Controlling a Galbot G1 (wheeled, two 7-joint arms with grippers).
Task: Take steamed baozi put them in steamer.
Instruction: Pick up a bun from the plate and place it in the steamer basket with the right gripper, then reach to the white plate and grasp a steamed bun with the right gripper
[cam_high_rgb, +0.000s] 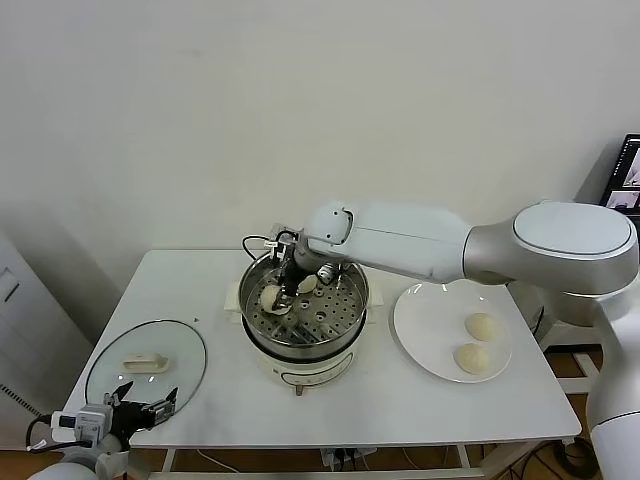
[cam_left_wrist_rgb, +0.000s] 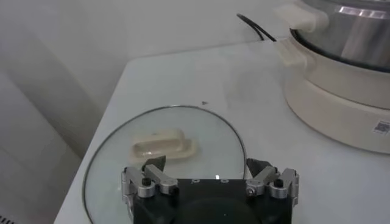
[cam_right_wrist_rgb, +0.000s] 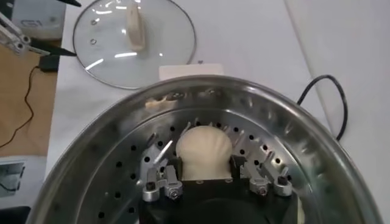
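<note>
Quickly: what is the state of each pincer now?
Left pincer: open, empty, over the round glass lid.
Right pincer: inside the shiny steel steamer, fingers around a pale round baozi; grip cannot be told.

Steamer (cam_high_rgb: 305, 325) centre occupied by right gripper (cam_high_rgb: 290, 296) and two baozi (cam_high_rgb: 270, 297); its right perforated floor is free. Glass lid (cam_high_rgb: 150, 355) blocks near-left table (cam_high_rgb: 400, 400); plate (cam_high_rgb: 425, 325) occupies right

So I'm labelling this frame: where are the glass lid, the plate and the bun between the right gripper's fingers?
glass lid (cam_high_rgb: 150, 385): head view, bare glass near its front edge.
plate (cam_high_rgb: 425, 315): head view, bare left part.
bun (cam_right_wrist_rgb: 203, 152): right wrist view, its top middle.
</note>
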